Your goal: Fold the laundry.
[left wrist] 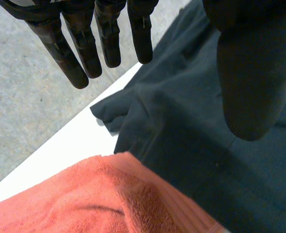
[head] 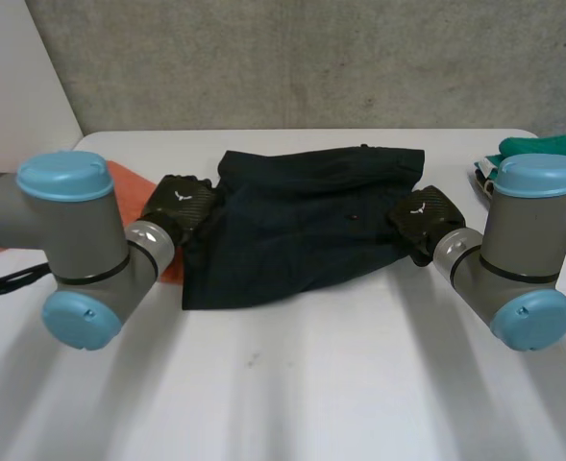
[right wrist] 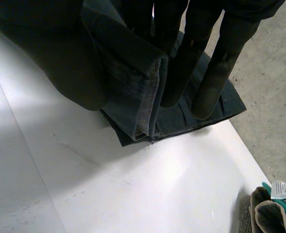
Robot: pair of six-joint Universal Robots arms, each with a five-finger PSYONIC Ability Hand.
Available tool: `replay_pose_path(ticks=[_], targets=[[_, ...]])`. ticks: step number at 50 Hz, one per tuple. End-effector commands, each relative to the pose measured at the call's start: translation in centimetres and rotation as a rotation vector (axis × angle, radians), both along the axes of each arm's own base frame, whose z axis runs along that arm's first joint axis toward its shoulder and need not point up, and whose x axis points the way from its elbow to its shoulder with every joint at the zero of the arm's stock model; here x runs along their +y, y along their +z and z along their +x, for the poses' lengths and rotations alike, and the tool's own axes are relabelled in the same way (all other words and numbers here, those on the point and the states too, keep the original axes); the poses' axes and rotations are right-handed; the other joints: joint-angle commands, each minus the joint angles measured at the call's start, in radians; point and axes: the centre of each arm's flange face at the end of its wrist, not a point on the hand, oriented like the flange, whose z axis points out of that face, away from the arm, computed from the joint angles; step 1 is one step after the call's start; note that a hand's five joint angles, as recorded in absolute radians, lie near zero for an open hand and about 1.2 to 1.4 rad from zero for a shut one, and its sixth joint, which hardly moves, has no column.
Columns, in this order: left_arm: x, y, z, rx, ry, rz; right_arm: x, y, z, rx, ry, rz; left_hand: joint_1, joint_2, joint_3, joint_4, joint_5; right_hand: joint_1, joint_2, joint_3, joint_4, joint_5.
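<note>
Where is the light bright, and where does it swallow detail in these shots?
Head view: even light, yet the dark garment reads almost flat. Left wrist view: the left hand is near-silhouette, while the orange towel is well lit. Right wrist view: a bright patch of glare on the table beside the garment's edge pinched by the right hand.

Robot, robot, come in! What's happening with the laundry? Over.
Left robot hand open over dark garment. Right robot hand pinching its edge. Orange towel beside garment.

Orange towel (head: 129,181) mostly behind left arm (head: 71,230); green cloth (head: 552,146) partly off-view.
</note>
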Motion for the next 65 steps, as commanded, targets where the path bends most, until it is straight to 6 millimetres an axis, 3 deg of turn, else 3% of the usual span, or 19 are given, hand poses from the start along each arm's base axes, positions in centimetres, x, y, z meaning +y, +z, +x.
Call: replay_pose_path(ticks=[1,6,8,11,17,18,21,22,25,26,29,35,39,42,47,52,59,62,65], targets=[[-0.8,-2.1,-0.9,-0.095,-0.019,0.024,0.1,-0.2,0.1,-0.011,-0.009,0.011,0.116,0.124,0.125,0.126,0.131,0.093,0.142,0.141,0.138,0.131],[-0.2,-3.6,-1.8,-0.145,-0.03,0.06,0.1,-0.5,0.1,-0.003,-0.018,0.015,0.247,0.256,0.256,0.258,0.263,0.099,0.148,0.147,0.143,0.137],[-0.1,-3.6,-1.8,-0.15,-0.022,0.062,0.0,-0.6,0.0,-0.001,-0.024,0.017,0.476,0.484,0.485,0.486,0.492,0.117,0.165,0.164,0.161,0.154],[0.0,-2.7,-1.9,-0.136,-0.02,0.047,0.0,-0.8,-0.1,0.002,-0.027,0.022,1.007,1.015,1.016,1.017,1.022,0.272,0.32,0.319,0.316,0.309],[1.2,0.5,-2.3,-0.07,-0.056,0.002,0.4,-0.3,-0.3,0.004,-0.032,0.042,1.017,1.025,1.026,1.027,1.032,0.308,0.356,0.356,0.352,0.346],[1.8,1.8,-2.4,-0.048,-0.064,-0.015,0.5,0.0,-0.4,0.005,-0.034,0.048,1.017,1.025,1.026,1.027,1.032,0.308,0.356,0.356,0.352,0.346],[2.7,4.2,-2.4,-0.01,-0.077,-0.047,1.1,2.2,-1.2,-0.006,-0.05,0.057,1.017,1.025,1.026,1.027,1.032,0.308,0.356,0.356,0.352,0.346],[3.4,6.2,-2.4,0.023,-0.089,-0.081,1.2,4.1,-1.7,-0.024,-0.062,0.042,1.017,1.025,1.026,1.027,1.032,0.308,0.356,0.356,0.352,0.346],[4.1,9.3,-2.2,0.077,-0.1,-0.137,1.3,7.2,-2.4,-0.07,-0.082,-0.004,1.017,1.025,1.026,1.027,1.032,0.308,0.356,0.356,0.352,0.346],[4.7,11.6,-2.0,0.12,-0.107,-0.178,1.3,9.5,-2.8,-0.113,-0.093,-0.052,1.017,1.025,1.026,1.027,1.032,0.308,0.356,0.356,0.352,0.346],[5.5,15.0,-1.5,0.187,-0.117,-0.241,1.2,12.8,-3.4,-0.182,-0.106,-0.119,1.017,1.025,1.026,1.027,1.032,0.308,0.356,0.356,0.352,0.346],[8.6,25.6,1.1,0.398,-0.117,-0.421,2.6,21.5,-4.1,-0.321,-0.094,-0.292,1.017,1.025,1.026,1.027,1.032,0.308,0.356,0.356,0.352,0.346],[9.8,30.1,2.3,0.498,-0.12,-0.513,3.5,25.1,-4.2,-0.399,-0.078,-0.378,1.017,1.025,1.026,1.027,1.032,0.308,0.356,0.356,0.352,0.346],[9.5,32.0,2.6,0.551,-0.111,-0.558,3.7,26.4,-4.1,-0.453,-0.071,-0.404,1.017,1.025,1.026,1.027,1.032,0.308,0.356,0.356,0.352,0.346],[7.4,31.8,1.7,0.564,-0.093,-0.547,2.9,26.7,-3.7,-0.533,-0.07,-0.417,1.017,1.025,1.026,1.027,1.032,0.308,0.356,0.356,0.352,0.346],[3.5,28.6,-0.4,0.537,-0.075,-0.48,1.6,24.0,-2.2,-0.551,-0.073,-0.343,1.017,1.025,1.026,1.027,1.032,0.308,0.356,0.356,0.352,0.346],[-3.9,21.5,-3.2,0.48,-0.007,-0.432,-1.5,18.2,0.7,-0.587,-0.147,-0.284,1.017,1.025,1.026,1.027,1.032,0.308,0.356,0.356,0.352,0.346],[-7.6,17.6,-3.1,0.423,0.072,-0.426,-2.4,15.0,2.5,-0.611,-0.128,-0.263,1.017,1.025,1.026,1.027,1.032,0.308,0.356,0.356,0.352,0.346],[-11.0,13.8,-1.6,0.365,0.184,-0.418,-2.9,12.0,4.5,-0.615,-0.087,-0.267,1.017,1.025,1.026,1.027,1.032,0.308,0.356,0.356,0.352,0.346]])
